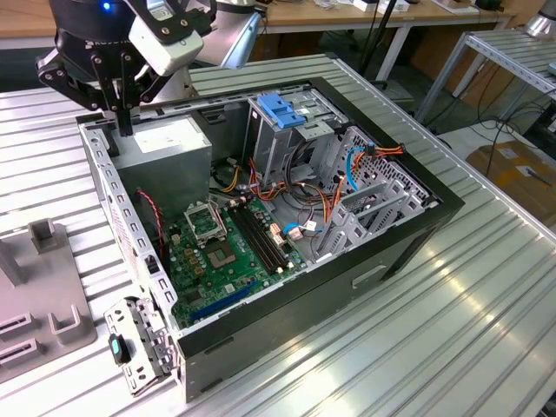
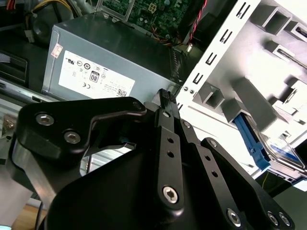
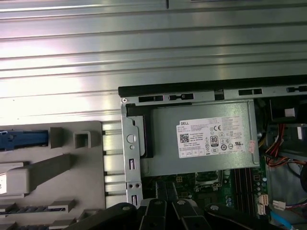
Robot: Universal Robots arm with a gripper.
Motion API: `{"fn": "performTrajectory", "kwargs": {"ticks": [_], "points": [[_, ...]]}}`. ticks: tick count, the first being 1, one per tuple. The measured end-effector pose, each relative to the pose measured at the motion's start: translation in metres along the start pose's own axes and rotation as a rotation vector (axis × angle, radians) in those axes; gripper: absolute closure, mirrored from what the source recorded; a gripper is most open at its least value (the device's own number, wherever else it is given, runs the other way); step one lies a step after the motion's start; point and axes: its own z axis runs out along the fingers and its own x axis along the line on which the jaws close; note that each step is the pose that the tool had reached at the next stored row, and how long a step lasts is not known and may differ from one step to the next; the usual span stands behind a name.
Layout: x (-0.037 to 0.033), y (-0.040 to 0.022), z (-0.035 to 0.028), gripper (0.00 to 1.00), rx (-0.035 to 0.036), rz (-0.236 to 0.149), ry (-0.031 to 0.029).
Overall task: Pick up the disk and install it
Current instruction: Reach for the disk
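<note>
1. Setup: a black open desktop computer case [image 1: 365, 282] lies on its side on a ribbed aluminium table [image 1: 452, 339]. A light grey plastic holder block [image 1: 52, 323] sits just beside it, on the exterior view's left
2. The disk [image 2: 283, 151], a flat silver-grey metal hard drive with a bright blue plastic carrier rail, is parked in that holder block, outside the case. The second wrist view shows the blue rail along one edge and a bit of the shiny face. The holder's walls hide the rest
3. The black two-finger gripper [image 1: 126, 126] hangs over the case corner, right by the big grey metal power supply box with the white label [image 1: 165, 148]. Its fingers look pressed together with nothing between them, and it's clear of the disk
4. So by my read the disk is neither picked up nor installed. The metal drive cage with blue plastic clips [image 1: 282, 109] stands deeper inside the case
5. Handling guess: it's stiff with a bit of heft, the metal faces are smooth and slippery, and it won't like knocks. I'd pinch it across the two long blue-railed edges, near the middle so it doesn't tip, and stay off the flat face and the connector end
</note>
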Motion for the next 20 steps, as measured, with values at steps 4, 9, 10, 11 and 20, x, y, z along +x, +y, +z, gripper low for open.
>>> {"fn": "performTrajectory", "kwargs": {"ticks": [4,9,10,11,20], "points": [[0.0008,-0.0001,0.0,0.89,0.0,0.0,0.0],[0.0025,-0.0002,-0.0001,0.89,0.0,0.0,0.0],[0.003,-0.0002,-0.0001,0.89,0.0,0.0,0.0],[0.0038,-0.0003,-0.0001,0.89,0.0,0.0,0.0],[0.0177,-0.0013,-0.0005,0.89,0.0,0.0,0.0]]}}
